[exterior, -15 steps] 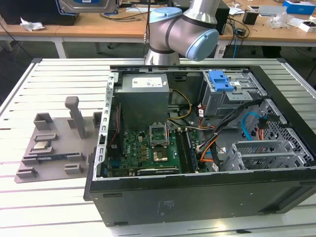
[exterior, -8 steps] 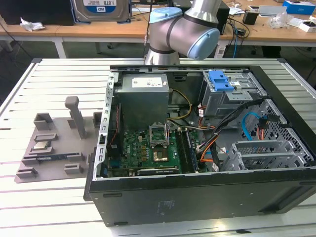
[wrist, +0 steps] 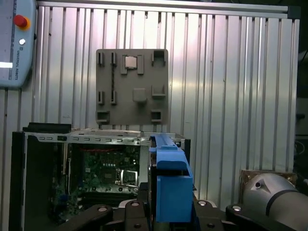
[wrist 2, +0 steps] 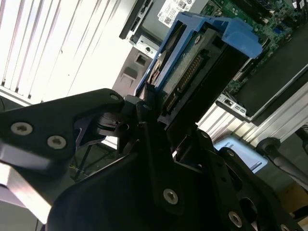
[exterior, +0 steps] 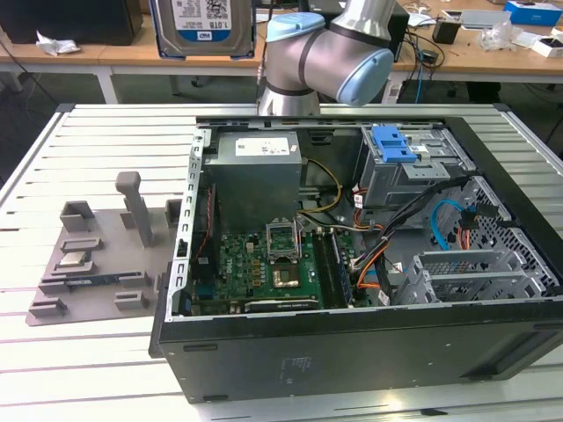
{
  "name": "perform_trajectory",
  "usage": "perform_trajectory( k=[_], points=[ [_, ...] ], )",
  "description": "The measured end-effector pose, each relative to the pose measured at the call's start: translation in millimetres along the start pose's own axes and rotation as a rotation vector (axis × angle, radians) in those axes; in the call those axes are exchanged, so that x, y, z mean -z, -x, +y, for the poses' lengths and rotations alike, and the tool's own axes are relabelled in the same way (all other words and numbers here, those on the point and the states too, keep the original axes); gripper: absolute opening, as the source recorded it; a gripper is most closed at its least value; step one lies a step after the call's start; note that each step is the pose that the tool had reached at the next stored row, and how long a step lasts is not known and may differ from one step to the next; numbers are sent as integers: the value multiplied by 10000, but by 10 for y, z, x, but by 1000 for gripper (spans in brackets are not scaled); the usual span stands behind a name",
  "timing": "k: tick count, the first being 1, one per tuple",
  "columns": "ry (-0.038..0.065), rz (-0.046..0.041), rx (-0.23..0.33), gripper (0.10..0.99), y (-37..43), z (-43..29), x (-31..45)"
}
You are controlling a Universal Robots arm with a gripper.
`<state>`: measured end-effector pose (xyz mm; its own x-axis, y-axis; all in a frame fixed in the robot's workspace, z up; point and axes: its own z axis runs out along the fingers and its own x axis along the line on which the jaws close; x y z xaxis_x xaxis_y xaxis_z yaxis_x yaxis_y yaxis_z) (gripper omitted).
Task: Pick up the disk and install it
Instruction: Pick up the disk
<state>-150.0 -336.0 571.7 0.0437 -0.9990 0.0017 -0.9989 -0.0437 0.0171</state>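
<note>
High above the open computer case [exterior: 334, 360] on the bench [exterior: 88, 141], the claw [wrist: 171, 209] grips the disk [exterior: 202, 25] tightly. I would carry it level, square to the drive bay [exterior: 422, 171], and clear of the cables [exterior: 387, 255].

The disk [exterior: 204, 26] is a flat rectangular drive of silver metal. In the exterior view its white and blue label face is turned toward the camera. It is held upright in the air at the far side of the scene, toward the exterior view's left, beyond the far wall of the open computer case [exterior: 352, 360]. In the second wrist view the disk [wrist 2: 192, 72] is seen end-on with its connector row exposed. A blue plastic carrier frame [wrist 2: 240, 33] is fitted around its edges, and it is clamped between the fingers of the gripper [wrist 2: 166, 115]. In the first wrist view the disk [wrist: 171, 192] is presented edge-on, with the blue frame foremost.
</note>
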Motion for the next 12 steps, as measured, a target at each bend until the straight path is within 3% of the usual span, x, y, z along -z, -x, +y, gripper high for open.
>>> perform_trajectory(
  k=[5,12],
  points=[
    [3,2,1,365,-5,-110,-132],
    [0,0,1,365,-9,-213,-275]
  ],
)
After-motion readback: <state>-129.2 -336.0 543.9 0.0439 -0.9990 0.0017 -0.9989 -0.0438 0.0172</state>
